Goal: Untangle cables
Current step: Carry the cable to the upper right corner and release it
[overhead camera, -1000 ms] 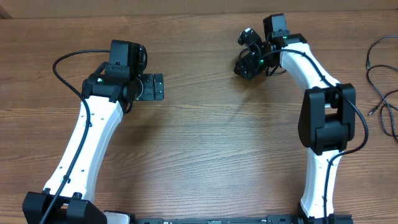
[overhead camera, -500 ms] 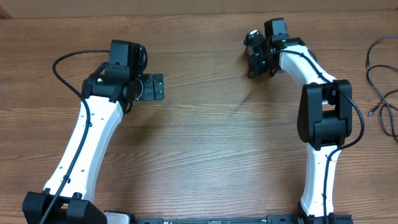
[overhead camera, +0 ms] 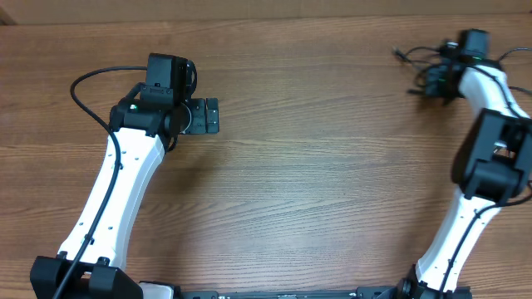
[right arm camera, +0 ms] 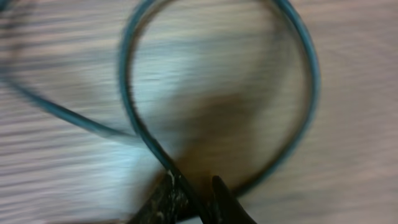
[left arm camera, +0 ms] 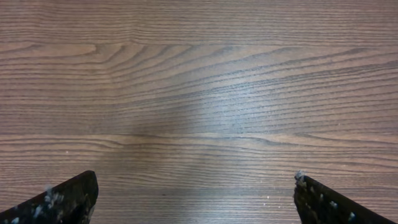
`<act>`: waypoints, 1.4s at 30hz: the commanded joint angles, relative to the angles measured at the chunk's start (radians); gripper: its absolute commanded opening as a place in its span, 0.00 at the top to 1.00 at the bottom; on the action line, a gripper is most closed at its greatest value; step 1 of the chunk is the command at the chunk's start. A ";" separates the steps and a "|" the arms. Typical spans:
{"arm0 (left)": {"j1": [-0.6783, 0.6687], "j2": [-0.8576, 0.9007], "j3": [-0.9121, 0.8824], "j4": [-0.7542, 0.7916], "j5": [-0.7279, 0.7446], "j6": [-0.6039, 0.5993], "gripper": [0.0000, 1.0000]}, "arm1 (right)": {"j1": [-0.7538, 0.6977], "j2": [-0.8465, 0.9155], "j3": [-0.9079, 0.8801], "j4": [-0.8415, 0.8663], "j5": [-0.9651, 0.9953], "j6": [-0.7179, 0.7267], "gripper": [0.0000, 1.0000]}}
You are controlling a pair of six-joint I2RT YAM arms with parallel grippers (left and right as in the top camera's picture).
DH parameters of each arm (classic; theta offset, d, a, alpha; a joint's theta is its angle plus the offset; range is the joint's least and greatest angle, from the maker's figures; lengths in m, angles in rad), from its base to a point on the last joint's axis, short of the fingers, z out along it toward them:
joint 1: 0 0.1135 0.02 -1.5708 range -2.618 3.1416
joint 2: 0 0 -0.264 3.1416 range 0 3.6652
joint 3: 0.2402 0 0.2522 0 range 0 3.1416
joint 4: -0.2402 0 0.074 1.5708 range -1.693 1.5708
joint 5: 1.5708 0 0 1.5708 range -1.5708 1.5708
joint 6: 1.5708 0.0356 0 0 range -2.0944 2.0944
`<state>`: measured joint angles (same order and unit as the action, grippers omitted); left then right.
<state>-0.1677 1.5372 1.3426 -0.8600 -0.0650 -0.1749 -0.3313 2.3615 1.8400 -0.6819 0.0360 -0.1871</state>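
Observation:
My right gripper [overhead camera: 432, 80] is over the table's far right, shut on a thin black cable [overhead camera: 413, 56] whose strands trail off to the left of it. In the right wrist view this cable [right arm camera: 127, 93] forms a blurred round loop over the wood, and one strand runs down between the near-closed fingertips of the right gripper [right arm camera: 198, 194]. My left gripper [overhead camera: 204, 115] rests left of centre, open and apart from any cable. The left wrist view has only bare wood between the wide-spread fingers of the left gripper [left arm camera: 196, 199].
The wooden table [overhead camera: 299, 166] spans the whole view, with its far edge along the top. The left arm's own thicker black lead [overhead camera: 83, 91] arcs beside its wrist. The right arm's white links [overhead camera: 490, 166] stand along the right edge.
The right gripper closed on a cable and swung from the far centre to the far right, carrying the cable along. The left arm has not moved.

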 commanded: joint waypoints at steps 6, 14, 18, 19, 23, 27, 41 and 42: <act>0.004 -0.013 0.008 0.004 -0.013 0.021 0.00 | -0.181 0.018 0.034 -0.137 -0.028 0.158 0.93; 0.004 -0.013 0.008 0.003 -0.013 0.021 0.00 | -0.222 0.002 0.234 -0.334 -0.129 0.158 0.90; 0.004 -0.013 0.008 0.004 -0.013 0.021 0.00 | -0.211 -0.018 0.339 -0.409 -0.150 0.157 0.65; 0.004 -0.013 0.008 0.003 -0.013 0.021 0.00 | -0.209 -0.023 0.357 -0.423 -0.154 0.157 0.63; 0.004 -0.013 0.008 0.004 -0.013 0.021 0.00 | -0.196 -0.043 0.461 -0.505 -0.162 0.157 0.55; 0.004 -0.013 0.008 0.004 -0.013 0.021 0.00 | -0.180 -0.087 0.539 -0.575 -0.162 0.158 0.49; 0.004 -0.013 0.008 0.003 -0.013 0.021 0.00 | -0.051 -0.413 0.558 -0.703 -0.173 0.166 0.00; 0.004 -0.013 0.008 0.004 -0.013 0.021 0.00 | -0.039 -0.428 0.558 -0.715 -0.173 0.166 0.00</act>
<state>-0.1677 1.5372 1.3426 -0.8600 -0.0650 -0.1753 -0.4007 1.9842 2.3772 -1.3796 -0.1280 -0.0261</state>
